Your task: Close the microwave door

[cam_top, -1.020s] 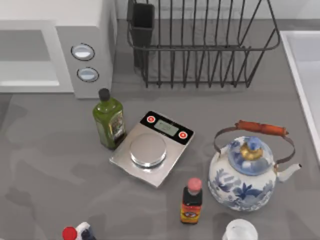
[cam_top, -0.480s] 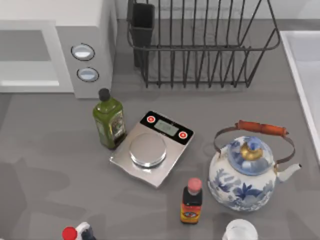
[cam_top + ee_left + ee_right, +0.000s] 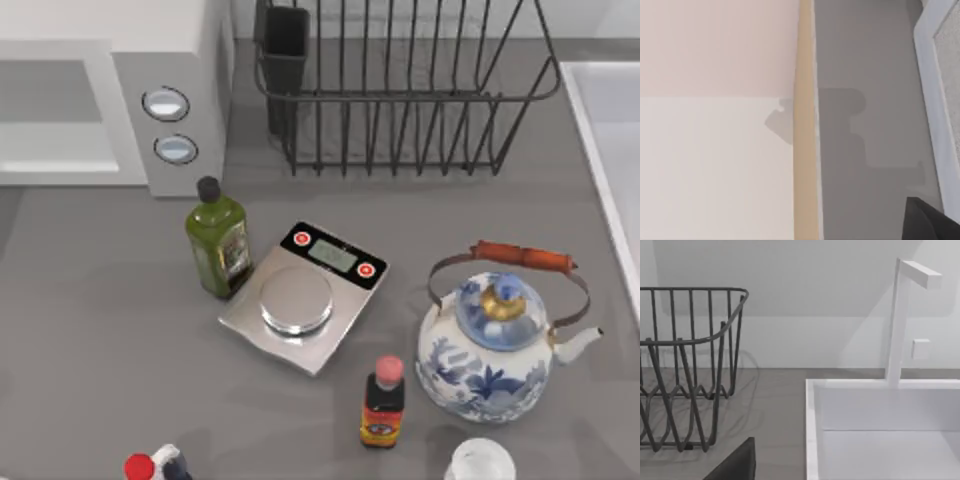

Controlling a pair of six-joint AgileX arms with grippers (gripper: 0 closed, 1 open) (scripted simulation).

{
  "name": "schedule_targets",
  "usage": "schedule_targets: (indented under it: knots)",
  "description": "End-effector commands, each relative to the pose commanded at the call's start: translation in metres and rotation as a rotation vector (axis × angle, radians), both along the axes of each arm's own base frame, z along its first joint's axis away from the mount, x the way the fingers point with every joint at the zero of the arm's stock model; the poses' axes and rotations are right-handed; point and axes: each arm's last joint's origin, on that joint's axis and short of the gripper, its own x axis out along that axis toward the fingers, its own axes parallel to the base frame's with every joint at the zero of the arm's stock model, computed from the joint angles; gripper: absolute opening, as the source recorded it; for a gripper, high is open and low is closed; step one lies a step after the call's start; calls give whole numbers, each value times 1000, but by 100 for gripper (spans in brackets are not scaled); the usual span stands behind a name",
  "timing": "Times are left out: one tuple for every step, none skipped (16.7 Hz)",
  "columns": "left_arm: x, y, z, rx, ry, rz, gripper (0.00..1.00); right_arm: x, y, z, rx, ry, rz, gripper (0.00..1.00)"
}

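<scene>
From above, the microwave stood at the desk's far left corner, beside the dish rack, its cavity open. An oil bottle touched a scale; a kettle sat right.

Left wrist: the microwave door's white frame edged grey desk.

Right wrist: rack beside white sink.

Whether either hand was released or clenched, I cannot tell.

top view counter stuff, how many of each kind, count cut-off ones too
microwave: 1
dish rack: 1
bottles: 3, olive oil bottle, sauce bottle, red-capped bottle cut off at the bottom edge
kitchen scale: 1
kettle: 1
white object cut off at the bottom edge, kind unclear: 1
sink: 1
total: 9
</scene>
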Motion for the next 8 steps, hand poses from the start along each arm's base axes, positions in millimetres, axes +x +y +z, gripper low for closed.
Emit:
schedule_targets:
  knots:
    - [0, 0, 0, 0, 0, 0, 0, 0, 0, 0, 0, 0, 0, 100]
    - [0, 0, 0, 0, 0, 0, 0, 0, 0, 0, 0, 0, 0, 100]
    - [0, 0, 0, 0, 0, 0, 0, 0, 0, 0, 0, 0, 0, 100]
    - [3, -7, 4, -30, -20, -12, 0, 0, 0, 0, 0, 0, 0, 100]
    - [4, -7, 3, -31, -19, -12, 0, 0, 0, 0, 0, 0, 0, 100]
    - [4, -6, -1, -32, -17, -11, 0, 0, 0, 0, 0, 0, 0, 100]
    - [4, -5, -8, -33, -14, -11, 0, 0, 0, 0, 0, 0, 0, 100]
    - [4, -4, -17, -31, -12, -9, 0, 0, 0, 0, 0, 0, 0, 100]
